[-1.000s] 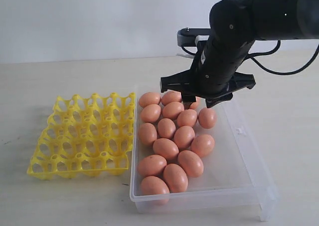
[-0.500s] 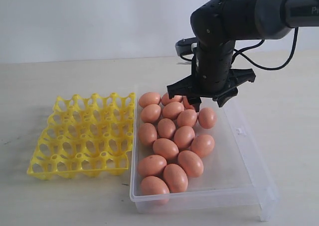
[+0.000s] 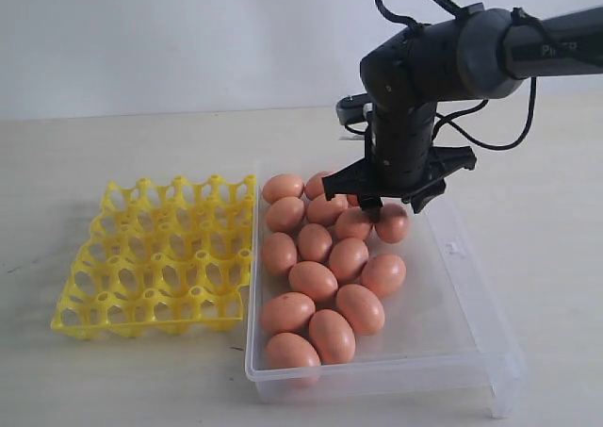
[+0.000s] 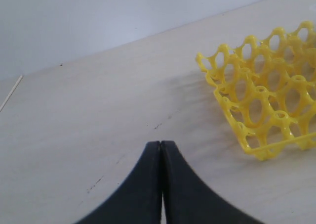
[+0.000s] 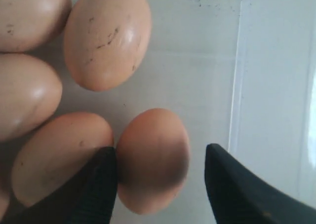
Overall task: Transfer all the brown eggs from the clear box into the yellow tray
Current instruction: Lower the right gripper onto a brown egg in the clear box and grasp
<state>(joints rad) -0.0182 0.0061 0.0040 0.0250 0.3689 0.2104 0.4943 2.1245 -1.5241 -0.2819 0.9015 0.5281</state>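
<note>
Several brown eggs [image 3: 325, 267] lie packed in the clear box [image 3: 471, 295], which stands right of the yellow tray [image 3: 160, 257]; the tray's cups hold nothing. My right gripper [image 3: 384, 204] is down at the box's far end, open. In the right wrist view it [image 5: 159, 152] straddles one egg [image 5: 153, 159]. One finger [image 5: 101, 179] touches that egg's side and a neighbouring egg [image 5: 54, 155]; the other finger [image 5: 232, 184] stands apart from it. My left gripper [image 4: 161, 144] is shut on nothing above bare table near a corner of the tray [image 4: 261, 105].
The box's plastic floor [image 3: 443, 314] is bare along the right side, with a small latch tab [image 3: 454, 248] on its right wall. Its wall [image 5: 236, 85] runs close beside the free finger. Light wooden table [image 3: 85, 163] surrounds tray and box.
The right arm has swung upright and lowered, bringing its open gripper down from above the far eggs to around the rightmost far egg. Eggs, box and tray have not moved.
</note>
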